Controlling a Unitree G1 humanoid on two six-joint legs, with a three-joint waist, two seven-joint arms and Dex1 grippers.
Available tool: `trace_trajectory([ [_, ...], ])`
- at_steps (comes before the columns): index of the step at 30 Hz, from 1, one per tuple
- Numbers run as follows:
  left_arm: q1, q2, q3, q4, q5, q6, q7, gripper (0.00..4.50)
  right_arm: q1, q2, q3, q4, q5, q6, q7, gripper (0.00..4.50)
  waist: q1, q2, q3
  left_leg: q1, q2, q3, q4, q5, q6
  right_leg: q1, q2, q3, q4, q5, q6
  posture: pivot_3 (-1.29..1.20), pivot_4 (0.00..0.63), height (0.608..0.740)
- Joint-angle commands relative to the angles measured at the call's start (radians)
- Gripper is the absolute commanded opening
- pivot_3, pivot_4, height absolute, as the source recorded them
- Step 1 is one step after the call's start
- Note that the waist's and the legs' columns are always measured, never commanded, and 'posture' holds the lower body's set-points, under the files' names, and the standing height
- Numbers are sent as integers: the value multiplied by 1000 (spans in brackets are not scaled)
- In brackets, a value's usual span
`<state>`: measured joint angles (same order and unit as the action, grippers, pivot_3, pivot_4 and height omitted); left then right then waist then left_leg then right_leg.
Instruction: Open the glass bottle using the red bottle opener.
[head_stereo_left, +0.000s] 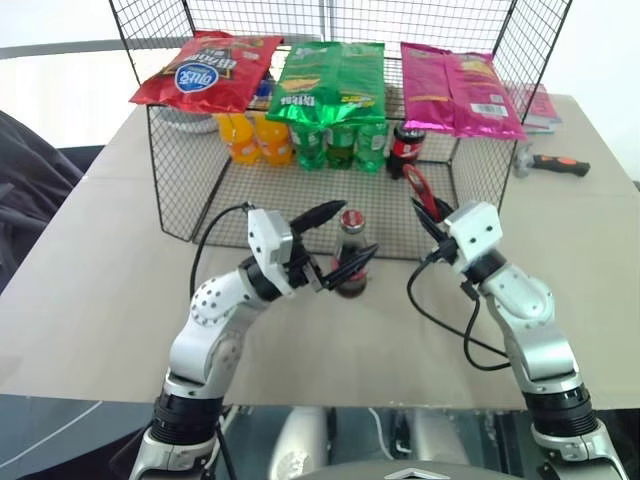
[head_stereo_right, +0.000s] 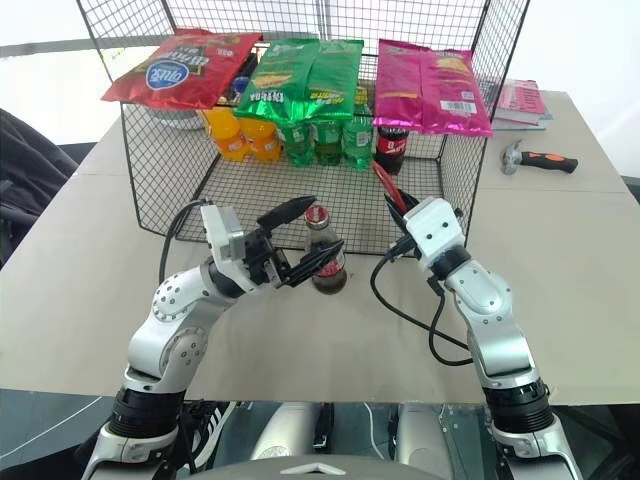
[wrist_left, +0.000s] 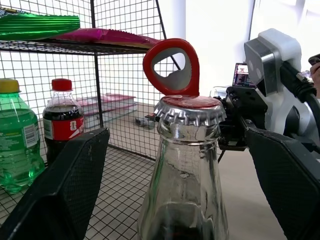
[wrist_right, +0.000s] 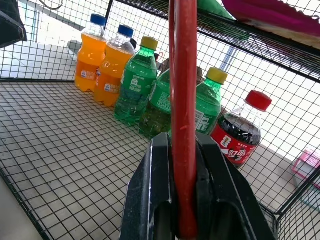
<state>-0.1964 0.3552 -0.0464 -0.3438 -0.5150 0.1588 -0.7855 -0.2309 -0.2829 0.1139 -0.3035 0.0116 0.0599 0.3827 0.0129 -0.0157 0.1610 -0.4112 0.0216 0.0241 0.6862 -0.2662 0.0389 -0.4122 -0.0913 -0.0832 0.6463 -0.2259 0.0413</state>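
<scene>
The glass bottle (head_stereo_left: 351, 234) stands upright on the table just in front of the wire cage, its red crown cap (wrist_left: 189, 106) on. My left gripper (head_stereo_left: 358, 228) is open around the bottle's neck. One black finger (wrist_left: 60, 190) stands on each side, and I see a gap between them and the glass. My right gripper (head_stereo_left: 433, 210) is shut on the handle of the red bottle opener (wrist_right: 182, 100). It holds the opener upright to the right of the bottle. The opener's ring head (wrist_left: 171, 65) rises well to the right of the cap.
The wire cage (head_stereo_left: 190, 190) has snack bags (head_stereo_left: 330, 75) lying on its top. Orange bottles (head_stereo_left: 255, 137), green bottles (head_stereo_left: 340, 145) and a dark plastic cola bottle (head_stereo_left: 405, 150) stand at its back. A hammer (head_stereo_left: 555, 162) lies at the table's far right.
</scene>
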Motion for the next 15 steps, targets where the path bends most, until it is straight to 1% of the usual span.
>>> trace_trajectory([
  [1,-7,1,5,-49,-27,6,-3,4476,-28,7,-4,-12,2,-31,-2,0,0,0,0,0,0,0,0,0,0,0,0,0,0,0,0,0,150,709],
  [2,-7,2,5,-51,-31,11,-7,4476,-30,8,-4,-9,2,-33,-2,0,0,0,0,0,0,0,0,0,0,0,0,0,0,0,0,0,150,709],
  [5,-7,8,4,-56,-36,18,-12,3738,-34,11,-4,-3,1,-38,-1,0,0,0,0,0,0,0,0,0,0,0,0,0,0,0,0,0,150,709],
  [8,-7,19,4,-51,-26,16,-16,2442,-38,15,-1,4,0,-43,-1,0,0,0,0,0,0,0,0,0,0,0,0,0,0,0,0,0,150,709],
  [15,-6,35,0,-47,2,5,-17,2442,-49,22,0,24,1,-62,-1,0,0,0,0,0,0,0,0,0,0,0,0,0,0,0,0,0,150,709],
])
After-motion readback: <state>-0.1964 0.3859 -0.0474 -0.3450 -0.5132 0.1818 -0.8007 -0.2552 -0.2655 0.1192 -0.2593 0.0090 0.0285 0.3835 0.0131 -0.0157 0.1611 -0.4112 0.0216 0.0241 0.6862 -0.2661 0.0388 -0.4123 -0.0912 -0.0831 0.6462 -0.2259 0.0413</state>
